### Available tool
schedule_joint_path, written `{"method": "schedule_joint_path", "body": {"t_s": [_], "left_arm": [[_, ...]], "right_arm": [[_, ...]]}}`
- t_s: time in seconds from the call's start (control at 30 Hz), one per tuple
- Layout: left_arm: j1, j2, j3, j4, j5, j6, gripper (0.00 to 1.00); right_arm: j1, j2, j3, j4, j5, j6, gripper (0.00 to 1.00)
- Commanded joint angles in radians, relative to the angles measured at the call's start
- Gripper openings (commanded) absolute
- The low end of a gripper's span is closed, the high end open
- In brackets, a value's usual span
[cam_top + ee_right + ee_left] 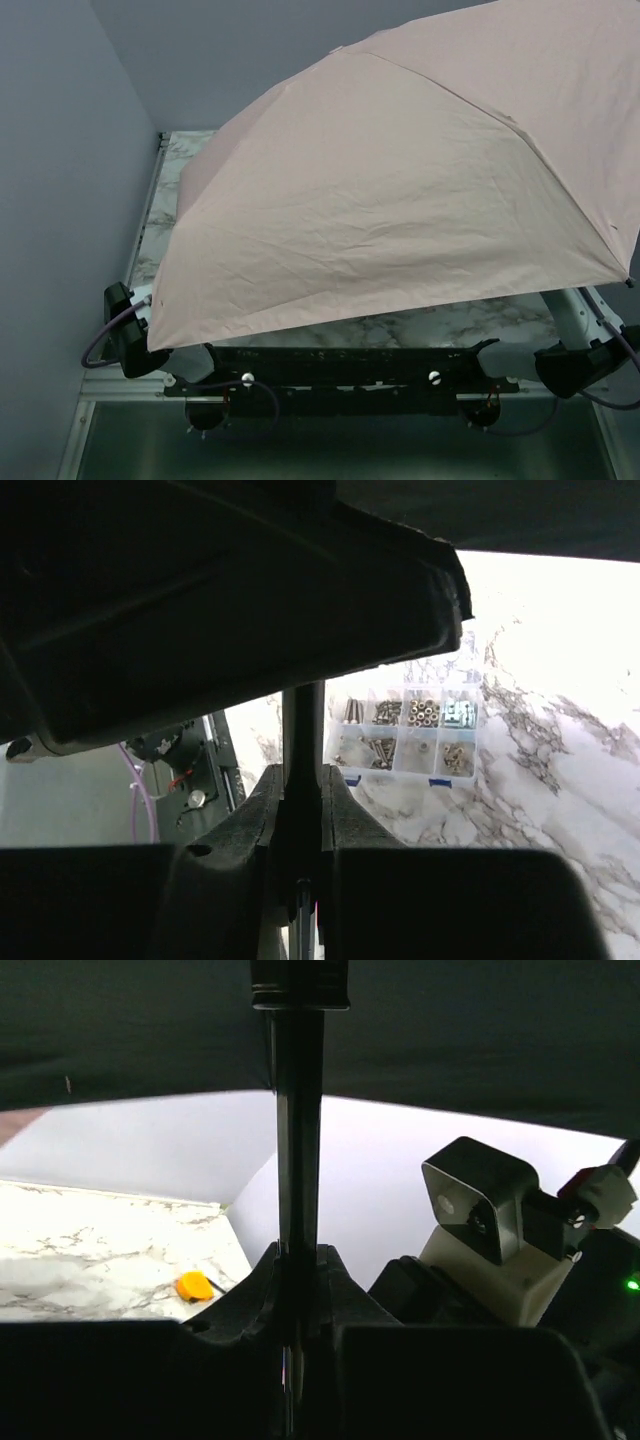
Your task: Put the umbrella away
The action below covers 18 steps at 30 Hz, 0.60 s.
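The pale pink umbrella (400, 190) is open, and its canopy covers most of the table in the top view. Both grippers are hidden under it there. In the left wrist view my left gripper (298, 1260) is shut on the slim dark shaft (298, 1140), which rises to the dark underside of the canopy (450, 1040). In the right wrist view my right gripper (300, 780) is shut on the shaft (302, 725) too. The right wrist's camera block (480, 1210) sits close beside my left gripper.
A small orange object (193, 1286) lies on the marble table (170, 200) near the grey back wall. A clear compartment box of metal screws and nuts (410, 735) lies on the marble beyond my right gripper. A dark bulk (200, 610) fills the upper right wrist view.
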State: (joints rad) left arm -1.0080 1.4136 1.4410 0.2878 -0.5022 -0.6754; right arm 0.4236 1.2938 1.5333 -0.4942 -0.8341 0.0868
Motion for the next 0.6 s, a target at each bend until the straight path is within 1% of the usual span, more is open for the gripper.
{"method": "schedule_joint_path", "body": {"t_s": [0.0, 0.07, 0.1, 0.17, 0.2, 0.23, 0.27, 0.4, 0.43, 0.57], "left_arm": [[-0.013, -0.029, -0.022, 0.109, 0.082, 0.033, 0.0], [-0.001, -0.075, -0.115, 0.219, 0.165, 0.028, 0.37], [0.008, -0.105, -0.167, 0.293, 0.217, 0.025, 0.51], [0.032, -0.161, -0.282, 0.406, 0.317, -0.004, 0.74], [0.045, -0.183, -0.339, 0.483, 0.369, -0.006, 0.78], [0.053, -0.202, -0.377, 0.515, 0.387, -0.026, 0.85], [0.065, -0.221, -0.407, 0.541, 0.424, -0.04, 0.88], [0.098, -0.248, -0.479, 0.622, 0.533, -0.046, 0.93], [0.105, -0.244, -0.483, 0.634, 0.541, -0.058, 0.94], [0.123, -0.192, -0.432, 0.622, 0.593, -0.104, 0.94]], "right_arm": [[-0.016, -0.063, -0.066, 0.083, 0.01, 0.079, 0.01], [-0.051, -0.085, -0.099, 0.147, -0.075, 0.173, 0.0], [-0.067, -0.096, -0.114, 0.182, -0.115, 0.213, 0.0], [-0.091, -0.107, -0.137, 0.252, -0.192, 0.299, 0.01], [-0.099, -0.11, -0.153, 0.289, -0.231, 0.343, 0.01], [-0.103, -0.113, -0.167, 0.335, -0.262, 0.381, 0.01], [-0.104, -0.114, -0.187, 0.372, -0.293, 0.424, 0.01], [-0.105, -0.118, -0.252, 0.562, -0.393, 0.571, 0.01], [-0.105, -0.119, -0.268, 0.606, -0.416, 0.61, 0.01], [-0.105, -0.129, -0.334, 0.808, -0.489, 0.77, 0.01]]}}
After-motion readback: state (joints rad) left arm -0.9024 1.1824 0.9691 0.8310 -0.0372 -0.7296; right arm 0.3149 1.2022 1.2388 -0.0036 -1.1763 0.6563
